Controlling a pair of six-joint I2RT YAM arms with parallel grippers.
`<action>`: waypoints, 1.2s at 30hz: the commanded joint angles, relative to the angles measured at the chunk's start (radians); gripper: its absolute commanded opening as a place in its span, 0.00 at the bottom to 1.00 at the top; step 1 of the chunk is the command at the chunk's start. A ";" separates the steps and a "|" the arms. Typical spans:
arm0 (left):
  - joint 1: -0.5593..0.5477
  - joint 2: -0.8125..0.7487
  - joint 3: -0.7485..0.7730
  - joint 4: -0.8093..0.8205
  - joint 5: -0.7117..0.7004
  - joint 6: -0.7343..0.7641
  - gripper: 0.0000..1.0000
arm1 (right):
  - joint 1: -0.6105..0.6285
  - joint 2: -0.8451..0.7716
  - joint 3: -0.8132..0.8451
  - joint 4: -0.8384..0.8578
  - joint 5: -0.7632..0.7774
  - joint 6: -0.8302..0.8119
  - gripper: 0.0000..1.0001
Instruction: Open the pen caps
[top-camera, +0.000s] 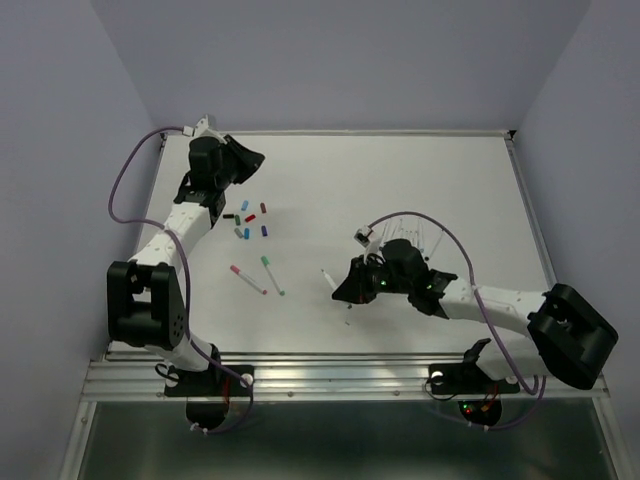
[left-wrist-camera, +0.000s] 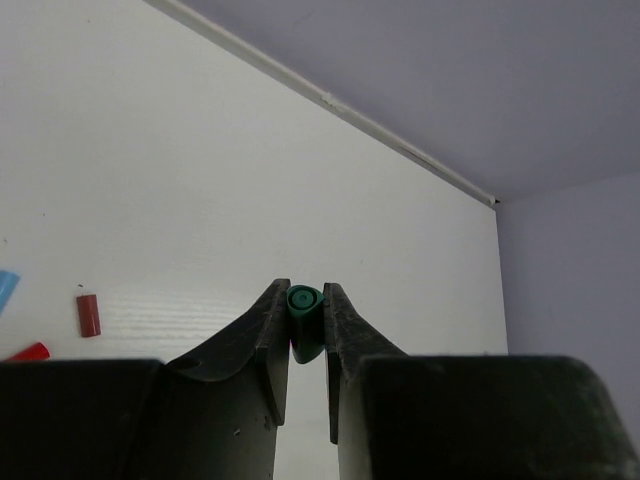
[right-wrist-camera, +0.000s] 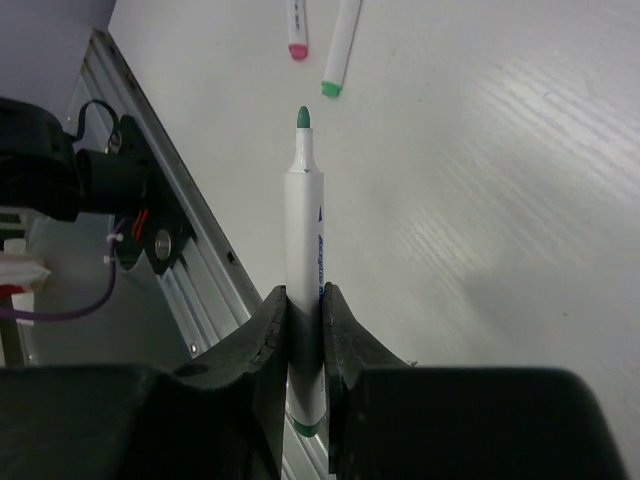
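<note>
My right hand (right-wrist-camera: 303, 292) pinches the green pen (right-wrist-camera: 302, 200) near its tail: light, stiff, probably slick. My left hand (left-wrist-camera: 304, 288) clamps a tiny green cap (left-wrist-camera: 304, 302).

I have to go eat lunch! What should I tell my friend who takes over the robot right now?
Left gripper: shut on a green cap.
Right gripper: shut on a white pen, its green tip bare.
Loose caps lie near the left gripper; a pink-ended pen and a green-ended pen lie mid-table.
Done: the held pen is uncapped.
Left: probably drop the cap, lay the pen down, check the others.
</note>
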 joint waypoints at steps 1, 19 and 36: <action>-0.001 0.012 -0.022 0.005 0.031 0.037 0.00 | -0.039 -0.032 0.083 -0.041 0.210 0.024 0.01; -0.060 0.108 -0.068 -0.342 -0.294 0.183 0.09 | -0.211 0.402 0.525 -0.429 0.859 -0.025 0.07; -0.093 0.191 -0.023 -0.417 -0.365 0.167 0.32 | -0.248 0.573 0.645 -0.500 0.891 -0.004 0.18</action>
